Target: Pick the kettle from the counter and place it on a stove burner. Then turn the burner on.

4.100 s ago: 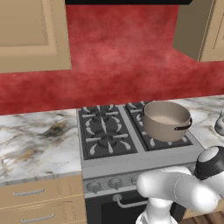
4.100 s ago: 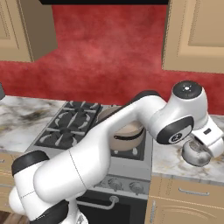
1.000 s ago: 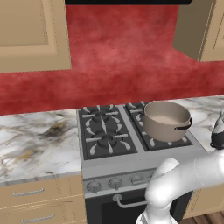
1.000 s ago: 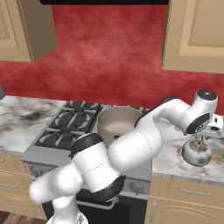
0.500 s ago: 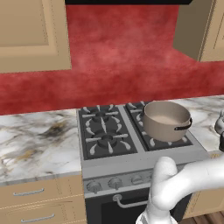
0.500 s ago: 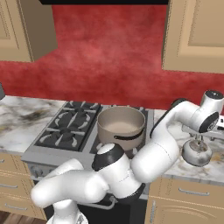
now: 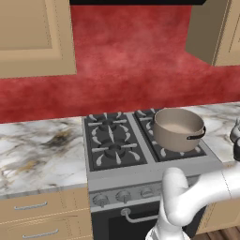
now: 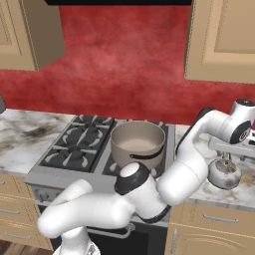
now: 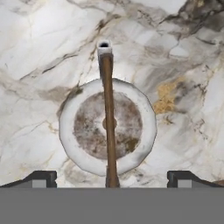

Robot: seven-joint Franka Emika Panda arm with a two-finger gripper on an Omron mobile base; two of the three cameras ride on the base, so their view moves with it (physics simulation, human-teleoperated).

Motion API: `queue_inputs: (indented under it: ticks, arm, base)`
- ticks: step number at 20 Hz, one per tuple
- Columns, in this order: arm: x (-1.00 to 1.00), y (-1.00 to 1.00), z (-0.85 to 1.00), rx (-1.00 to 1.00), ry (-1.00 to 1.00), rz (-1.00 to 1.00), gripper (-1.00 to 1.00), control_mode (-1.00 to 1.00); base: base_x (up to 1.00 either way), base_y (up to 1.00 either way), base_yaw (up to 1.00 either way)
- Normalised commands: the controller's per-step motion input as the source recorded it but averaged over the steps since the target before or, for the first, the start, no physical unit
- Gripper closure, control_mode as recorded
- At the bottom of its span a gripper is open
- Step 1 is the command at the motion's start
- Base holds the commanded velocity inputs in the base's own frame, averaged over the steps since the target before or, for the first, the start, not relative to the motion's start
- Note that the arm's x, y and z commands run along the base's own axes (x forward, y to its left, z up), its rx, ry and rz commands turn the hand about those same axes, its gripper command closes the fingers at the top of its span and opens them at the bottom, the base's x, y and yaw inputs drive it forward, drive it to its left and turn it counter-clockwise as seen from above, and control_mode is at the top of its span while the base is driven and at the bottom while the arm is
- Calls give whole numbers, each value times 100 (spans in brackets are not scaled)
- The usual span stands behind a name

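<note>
Poised directly above the kettle (image 9: 107, 126), the robot's hand (image 9: 109, 179) hangs with its two fingertips (image 9: 41, 178) spread as wide as they go, one on either side of the thin upright handle (image 9: 107, 109) and gripping nothing. Over the past few seconds the white arm (image 8: 189, 164) has swung out from in front of the stove to the stretch of marble counter (image 8: 234, 191) right of the cooktop, and in the last second it has settled over the kettle (image 8: 224, 173), which has stayed where it was, standing on the counter (image 9: 39, 65) just beside the stove's right edge and near the counter's front edge. From the right base camera the hand (image 8: 226, 157) sits just over the kettle's top, seemingly not yet touching it. The large tan pot (image 7: 178, 129) occupies the right front burner, while the left-side stove burner (image 7: 114, 151) and its neighbours remain free. The shift suggests the approach is all but complete and the pick has not begun: the likely next step is a short descent so the fingers can close across the handle, before any move toward an open burner or the knobs (image 7: 123, 196) along the stove front.
</note>
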Motion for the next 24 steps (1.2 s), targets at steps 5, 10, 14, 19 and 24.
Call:
queue_inputs:
  ticks: [5,10,14,19,24]
  arm:
    - [6,0,-31,0,7,0,-100,-100]
    - [13,-1,-24,0,3,0,-100,-100]
    - [14,-6,-8,0,0,0,-100,-100]
    - [0,0,0,0,0,0,100,-100]
    - [0,0,18,0,-6,0,100,-100]
  base:
    - [0,0,0]
    - [0,0,0]
    - [0,0,0]
    - [0,0,0]
    - [0,0,0]
